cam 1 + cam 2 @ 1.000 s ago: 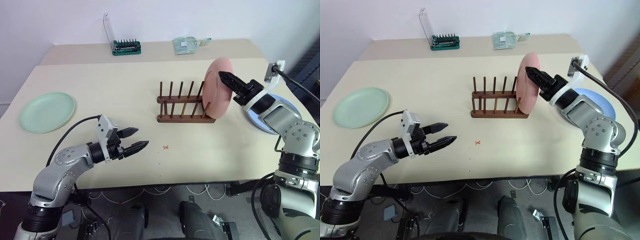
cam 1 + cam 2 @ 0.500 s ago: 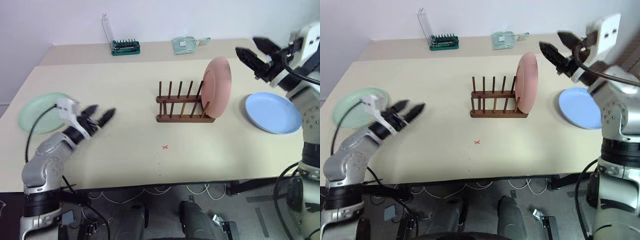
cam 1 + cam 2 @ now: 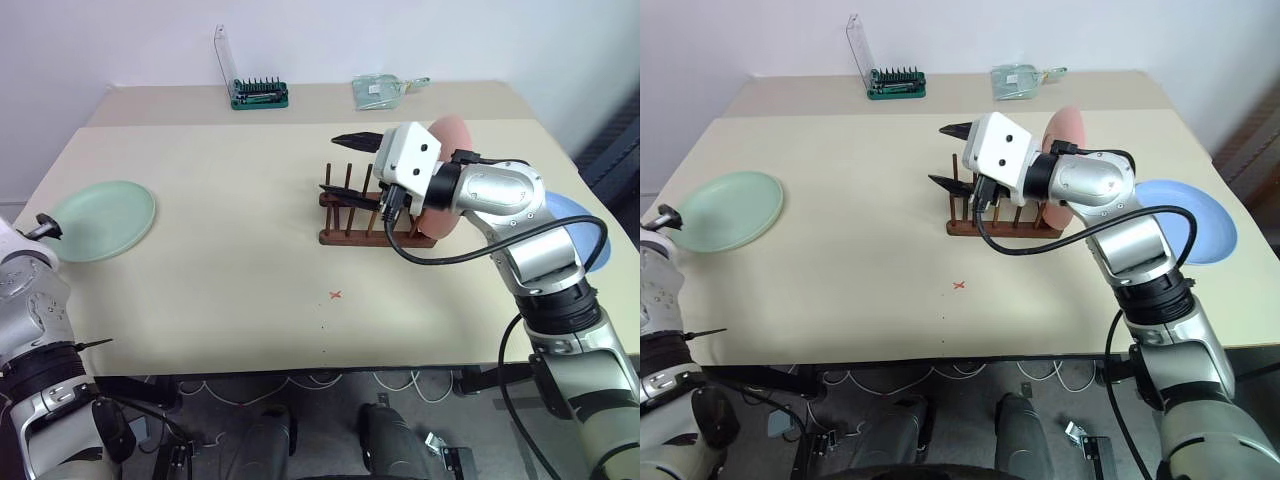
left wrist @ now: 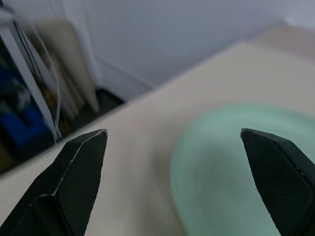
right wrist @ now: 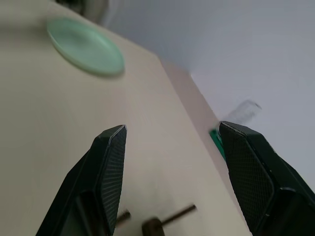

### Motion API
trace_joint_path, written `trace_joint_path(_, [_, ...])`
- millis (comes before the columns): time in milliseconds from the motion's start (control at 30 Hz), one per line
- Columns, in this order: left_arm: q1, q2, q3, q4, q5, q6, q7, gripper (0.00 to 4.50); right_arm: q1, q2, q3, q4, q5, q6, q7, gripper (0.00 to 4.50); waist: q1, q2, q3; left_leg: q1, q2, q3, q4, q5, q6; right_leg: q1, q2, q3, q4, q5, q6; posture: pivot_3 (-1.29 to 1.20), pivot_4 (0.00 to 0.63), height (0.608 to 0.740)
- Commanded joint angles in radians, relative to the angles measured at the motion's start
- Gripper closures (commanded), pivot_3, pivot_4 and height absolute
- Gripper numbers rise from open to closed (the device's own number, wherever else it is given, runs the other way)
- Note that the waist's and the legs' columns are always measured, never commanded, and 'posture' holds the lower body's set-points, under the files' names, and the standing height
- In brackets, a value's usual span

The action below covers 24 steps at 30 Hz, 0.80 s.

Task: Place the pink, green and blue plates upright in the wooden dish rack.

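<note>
No readable text; only a red cross mark on the table

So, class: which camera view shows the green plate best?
The left eye view: the whole green plate lies flat on the table. The right eye view matches. The left wrist view crops it; the right wrist view shows it far off.

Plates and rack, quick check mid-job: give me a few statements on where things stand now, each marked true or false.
1. The pink plate stands upright in the wooden dish rack. True.
2. The green plate is in the rack. False: it lies flat on the table, far from the rack.
3. The blue plate lies flat on the table beside the rack. True.
4. The right gripper holds a plate. False: it is open and empty over the rack.
5. The left gripper is open, with the green plate ahead of it. True.
</note>
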Motion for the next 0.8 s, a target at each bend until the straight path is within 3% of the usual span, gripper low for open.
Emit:
trace_joint_path(33, [-0.023,0.001,0.046,-0.017,-0.06,0.116,0.014,0.05,-0.005,0.005,-0.038,-0.002,-0.006,-0.022,0.011,1.46,-0.007,0.0,0.0,0.0,0.0,0.0,0.0,0.0,0.0,0.0,0.0,0.0,0.0,0.0,0.0,0.0,0.15,0.74])
trace_joint_path(267, [-0.042,0.019,0.061,0.091,-0.077,0.163,0.012,0.05,0.031,0.008,-0.041,-0.023,-0.015,-0.023,0.021,1.46,-0.014,0.0,0.0,0.0,0.001,0.0,-0.001,0.001,-0.001,-0.003,0.001,0.0,0.003,0.0,0.0,0.0,0.15,0.74])
trace_joint_path(367, [-0.054,0.017,0.084,0.118,-0.088,0.147,0.019,0.87,0.044,0.008,-0.046,-0.036,-0.02,-0.013,0.013,1.46,-0.011,-0.001,0.0,0.0,0.001,0.0,-0.001,0.001,-0.001,-0.003,0.001,0.0,0.003,0.0,0.0,0.0,0.15,0.74])
trace_joint_path(600, [-0.074,-0.012,0.049,0.068,-0.117,0.089,-0.051,4.46,0.061,0.009,-0.048,-0.046,-0.041,-0.008,-0.001,1.46,-0.009,-0.001,0.0,0.0,0.001,0.001,-0.001,0.001,-0.002,-0.003,0.0,0.0,0.003,0.0,0.0,0.0,0.15,0.74])
trace_joint_path(800, [-0.122,-0.03,-0.229,-0.222,-0.051,-0.057,-0.271,4.46,0.017,0.023,-0.025,0.003,-0.123,-0.095,-0.023,1.46,0.001,-0.004,-0.001,-0.003,0.0,0.0,0.001,0.002,-0.004,-0.002,0.0,-0.001,0.001,0.001,-0.001,0.0,0.15,0.74])
